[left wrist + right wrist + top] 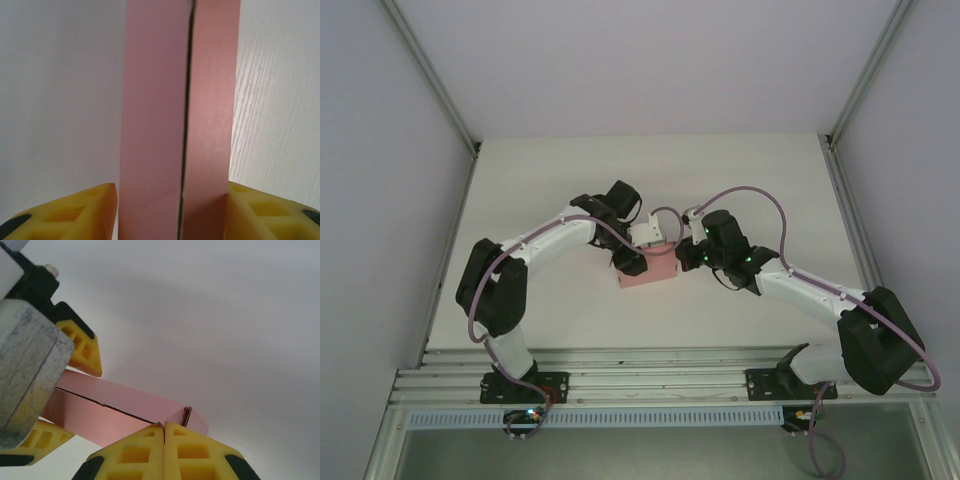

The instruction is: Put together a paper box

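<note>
The paper box (656, 276) is a small pale pink rectangular box at the middle of the white table (560, 180). My left gripper (628, 262) straddles its left end. In the left wrist view the box (155, 100) runs straight ahead with a dark seam along it, and the left gripper (172, 200) has a yellow finger against each long side. My right gripper (688, 256) is at the box's right end. In the right wrist view the right gripper (164, 426) is shut, its tips against the box (125, 402) beside a tucked end flap (187, 415).
Metal frame posts (430, 80) and grey walls enclose the table on both sides. The rail (650, 385) with the arm bases runs along the near edge. Bare tabletop lies behind and to either side of the box.
</note>
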